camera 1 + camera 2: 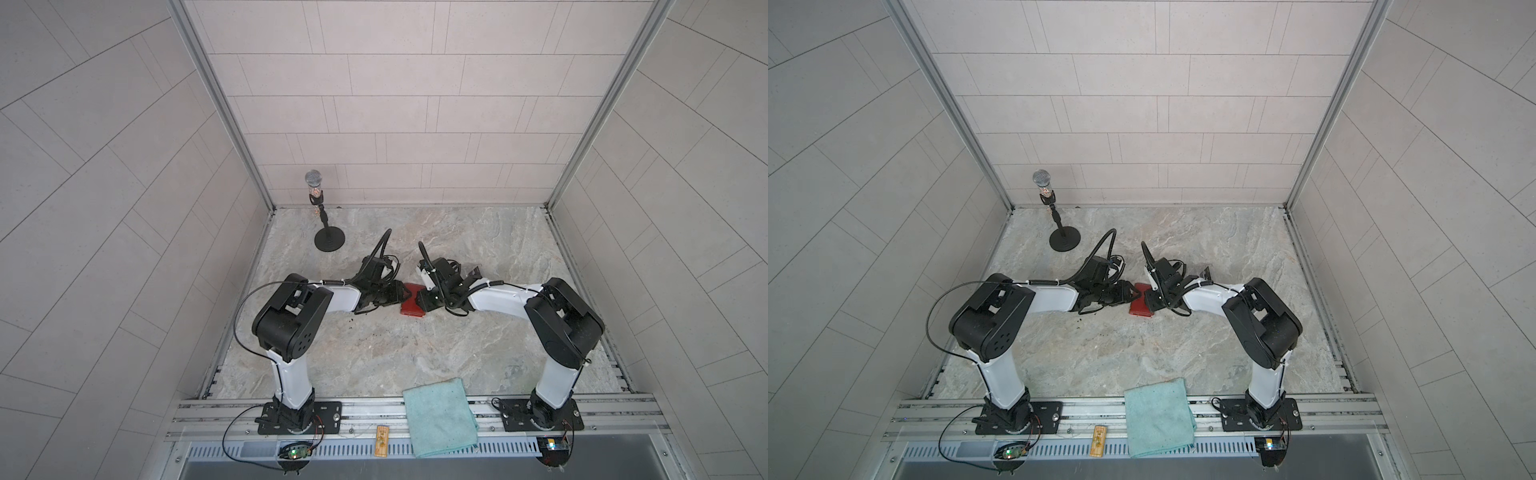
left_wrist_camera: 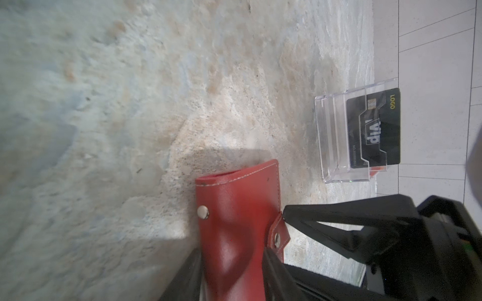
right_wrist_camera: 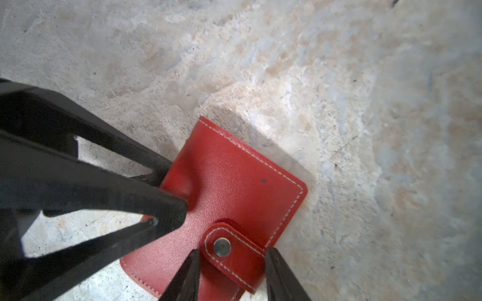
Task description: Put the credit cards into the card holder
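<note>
The black card (image 2: 373,127) reads "vip" in white, "LOGO" in yellow, and a tiny "NO." line.

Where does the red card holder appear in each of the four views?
Top view: card holder near the middle of the marble table.
Top view: card holder, same spot, slightly further left.
Left wrist view: close up, near the clear box holding a black card.
Right wrist view: close up, snap tab toward the camera.
Shared landmark: the marble table; the snap tab shows in both wrist views.
</note>
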Robot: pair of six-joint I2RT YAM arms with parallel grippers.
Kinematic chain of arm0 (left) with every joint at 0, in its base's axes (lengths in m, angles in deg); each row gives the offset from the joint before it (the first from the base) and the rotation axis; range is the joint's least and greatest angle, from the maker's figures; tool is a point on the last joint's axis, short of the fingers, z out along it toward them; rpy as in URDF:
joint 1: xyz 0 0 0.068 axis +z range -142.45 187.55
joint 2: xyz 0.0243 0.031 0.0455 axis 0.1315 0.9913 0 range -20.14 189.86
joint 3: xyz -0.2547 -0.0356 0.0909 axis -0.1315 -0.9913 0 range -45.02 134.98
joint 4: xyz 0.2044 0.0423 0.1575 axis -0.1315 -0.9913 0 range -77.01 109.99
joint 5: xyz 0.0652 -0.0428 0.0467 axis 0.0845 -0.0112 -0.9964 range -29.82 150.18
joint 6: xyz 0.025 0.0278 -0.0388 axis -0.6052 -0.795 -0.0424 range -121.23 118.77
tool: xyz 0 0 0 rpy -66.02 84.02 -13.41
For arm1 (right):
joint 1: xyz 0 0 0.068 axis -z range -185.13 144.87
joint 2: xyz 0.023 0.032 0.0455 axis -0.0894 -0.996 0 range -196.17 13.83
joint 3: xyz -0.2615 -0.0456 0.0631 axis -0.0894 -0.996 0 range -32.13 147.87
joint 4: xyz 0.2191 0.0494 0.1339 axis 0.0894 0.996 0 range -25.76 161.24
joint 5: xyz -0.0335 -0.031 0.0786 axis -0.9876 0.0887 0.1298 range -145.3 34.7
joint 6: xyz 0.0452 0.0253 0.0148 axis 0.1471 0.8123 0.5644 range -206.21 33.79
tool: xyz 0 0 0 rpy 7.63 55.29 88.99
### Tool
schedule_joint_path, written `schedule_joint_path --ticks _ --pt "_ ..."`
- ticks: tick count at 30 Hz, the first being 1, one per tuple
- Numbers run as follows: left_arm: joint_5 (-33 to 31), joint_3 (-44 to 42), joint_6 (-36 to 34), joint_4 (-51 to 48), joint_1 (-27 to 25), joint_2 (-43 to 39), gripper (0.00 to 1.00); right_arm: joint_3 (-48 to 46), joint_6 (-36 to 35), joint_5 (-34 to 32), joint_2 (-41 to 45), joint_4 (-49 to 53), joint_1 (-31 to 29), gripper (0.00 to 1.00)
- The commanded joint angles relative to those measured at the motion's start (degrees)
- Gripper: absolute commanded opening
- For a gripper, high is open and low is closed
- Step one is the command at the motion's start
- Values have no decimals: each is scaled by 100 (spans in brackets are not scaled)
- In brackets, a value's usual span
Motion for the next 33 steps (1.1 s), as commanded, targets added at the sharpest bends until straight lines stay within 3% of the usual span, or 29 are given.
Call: schedule_joint_path --ticks 1,6,14,20,25,33 --pt "132 66 -17 -62 -53 103 38 -65 97 -221 -182 22 -12 43" --pt "294 97 4 -35 -71 114 22 -32 105 -336 -203 62 -31 45" --pt "475 152 31 -32 -92 123 10 355 -225 -1257 -302 735 -308 46" --pt "471 169 9 -134 -93 104 9 598 -368 -2000 -373 1055 -535 45" --pt "443 178 -21 -194 -92 89 9 708 -409 -2161 -479 1189 -548 42" --pt "268 214 -101 -399 -86 60 9 738 -411 -2399 -497 1285 -557 28"
